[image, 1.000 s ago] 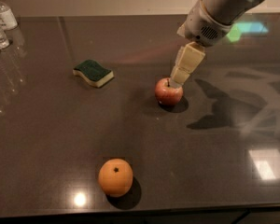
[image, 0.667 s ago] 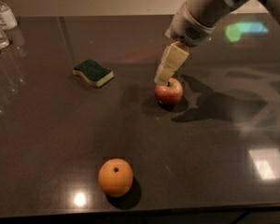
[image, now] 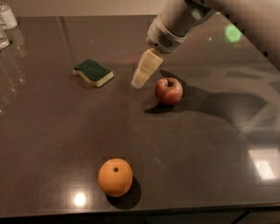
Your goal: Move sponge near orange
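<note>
The sponge point(image: 93, 72) lies flat at far left, well apart from the orange point(image: 115, 177) by the near edge. The gripper point(image: 140, 80) hangs between sponge and apple point(image: 168, 91), carrying nothing and likely placed to reach the sponge. It is open.

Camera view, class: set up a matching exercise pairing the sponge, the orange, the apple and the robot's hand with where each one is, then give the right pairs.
Things:
1. sponge
2. orange
3. apple
4. hand

Places:
A. nearest the front edge of the table
B. between the sponge and the apple
C. left of the hand, towards the back
D. just right of the hand

Pairs: 1-C, 2-A, 3-D, 4-B
</note>
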